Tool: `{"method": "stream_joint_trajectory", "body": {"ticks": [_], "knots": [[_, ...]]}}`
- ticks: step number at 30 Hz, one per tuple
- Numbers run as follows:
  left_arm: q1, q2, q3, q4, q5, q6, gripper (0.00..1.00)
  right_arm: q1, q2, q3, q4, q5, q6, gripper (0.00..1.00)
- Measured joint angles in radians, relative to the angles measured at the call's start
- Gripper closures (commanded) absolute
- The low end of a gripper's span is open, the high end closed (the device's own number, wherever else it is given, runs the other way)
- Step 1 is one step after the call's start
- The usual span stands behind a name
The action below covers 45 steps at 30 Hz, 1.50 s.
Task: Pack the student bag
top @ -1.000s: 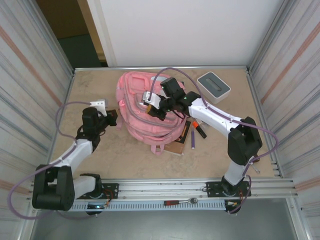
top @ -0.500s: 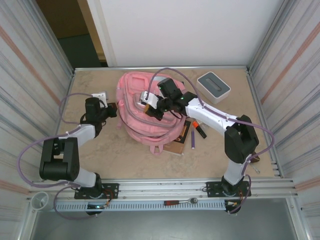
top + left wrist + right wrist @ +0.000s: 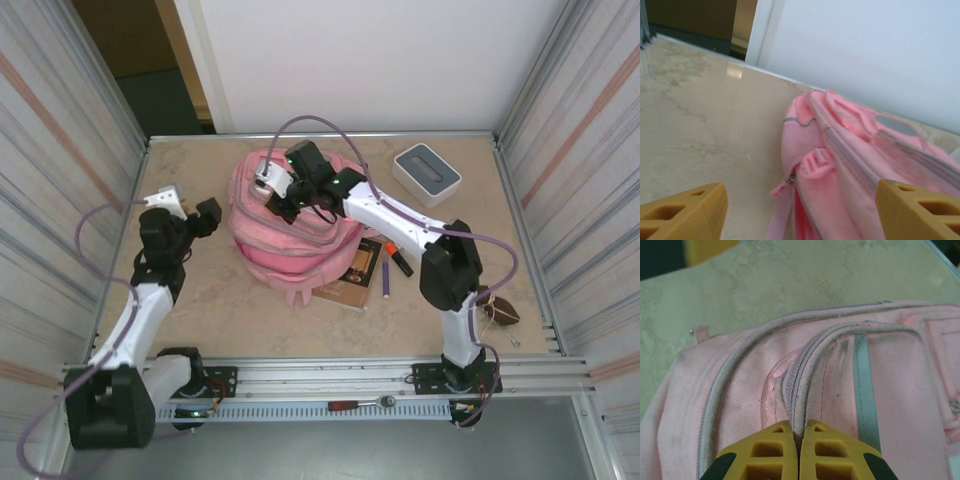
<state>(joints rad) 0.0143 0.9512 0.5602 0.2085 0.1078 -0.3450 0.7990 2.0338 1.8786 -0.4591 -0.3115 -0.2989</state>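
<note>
The student bag [image 3: 290, 245], a soft pink backpack, lies in the middle of the table. My right gripper [image 3: 287, 197] rests on its top, shut on a raised fold of the bag's zipper band. Seen from the right wrist, the yellow fingers [image 3: 799, 432] pinch that grey-white zipper band [image 3: 805, 385] between them. My left gripper [image 3: 205, 213] hovers just left of the bag, open with nothing between its fingers. From the left wrist, the bag's mesh side and a strap buckle [image 3: 815, 165] lie ahead of the spread left gripper [image 3: 800, 207].
A white-and-grey box [image 3: 427, 172] sits at the back right. A brown book [image 3: 352, 280], a purple pen [image 3: 385, 272] and a marker [image 3: 400, 262] lie against the bag's right side. A ratchet tool [image 3: 360, 404] rests on the front rail. Corrugated walls close both sides.
My left gripper has opened, let go of the bag's left side and drawn back to the left. My right gripper, still pinching the zipper band, has moved up and left across the bag.
</note>
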Motion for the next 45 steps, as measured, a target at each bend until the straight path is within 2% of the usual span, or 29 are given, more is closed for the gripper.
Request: {"method": "stream_joint_trajectory", "body": {"ticks": [3, 6, 7, 10, 12, 14, 18, 21, 25, 28, 31, 36, 39, 43, 45], "knots": [[0.002, -0.124, -0.014, -0.057, -0.024, -0.016, 0.16, 0.020, 0.098, 0.137, -0.053, -0.026, -0.016, 0.99], [0.006, -0.223, -0.018, -0.112, -0.046, -0.031, 0.14, 0.042, 0.178, 0.249, -0.105, -0.050, -0.047, 0.92], [0.006, -0.242, -0.018, -0.126, -0.052, -0.038, 0.13, 0.048, 0.190, 0.267, -0.118, -0.052, -0.053, 0.87], [0.006, -0.279, -0.018, -0.166, -0.055, -0.065, 0.13, 0.058, 0.199, 0.284, -0.134, -0.055, -0.061, 0.58], [0.006, -0.280, -0.021, -0.184, -0.030, -0.089, 0.12, 0.057, 0.182, 0.279, -0.132, -0.050, -0.030, 0.47], [0.006, -0.275, -0.034, -0.190, 0.013, -0.112, 0.12, 0.043, 0.140, 0.225, -0.116, -0.048, 0.009, 0.34], [-0.007, -0.262, -0.066, -0.222, 0.095, -0.154, 0.11, -0.039, -0.048, -0.060, -0.047, -0.049, 0.150, 0.25], [-0.071, -0.260, -0.103, -0.237, 0.098, -0.166, 0.09, -0.160, -0.188, -0.301, 0.025, -0.050, 0.312, 0.17], [-0.152, -0.185, -0.127, -0.250, 0.068, -0.168, 0.08, -0.367, -0.213, -0.462, 0.123, -0.055, 0.544, 0.15], [-0.154, -0.091, -0.127, -0.253, 0.055, -0.167, 0.09, -0.431, -0.134, -0.451, 0.147, -0.064, 0.643, 0.18], [-0.154, -0.040, -0.127, -0.266, 0.055, -0.166, 0.09, -0.416, -0.016, -0.368, 0.155, -0.084, 0.696, 0.25], [-0.164, -0.061, -0.127, -0.264, 0.055, -0.167, 0.08, -0.371, 0.121, -0.233, 0.164, -0.121, 0.745, 0.33], [-0.167, -0.078, -0.127, -0.264, 0.054, -0.166, 0.08, -0.349, 0.217, -0.066, 0.136, -0.149, 0.763, 0.37], [-0.167, -0.078, -0.127, -0.269, 0.052, -0.163, 0.08, -0.313, 0.336, 0.167, 0.125, -0.194, 0.766, 0.32], [-0.167, -0.080, -0.124, -0.281, 0.056, -0.156, 0.08, -0.301, 0.337, 0.198, 0.108, -0.188, 0.756, 0.27]]}}
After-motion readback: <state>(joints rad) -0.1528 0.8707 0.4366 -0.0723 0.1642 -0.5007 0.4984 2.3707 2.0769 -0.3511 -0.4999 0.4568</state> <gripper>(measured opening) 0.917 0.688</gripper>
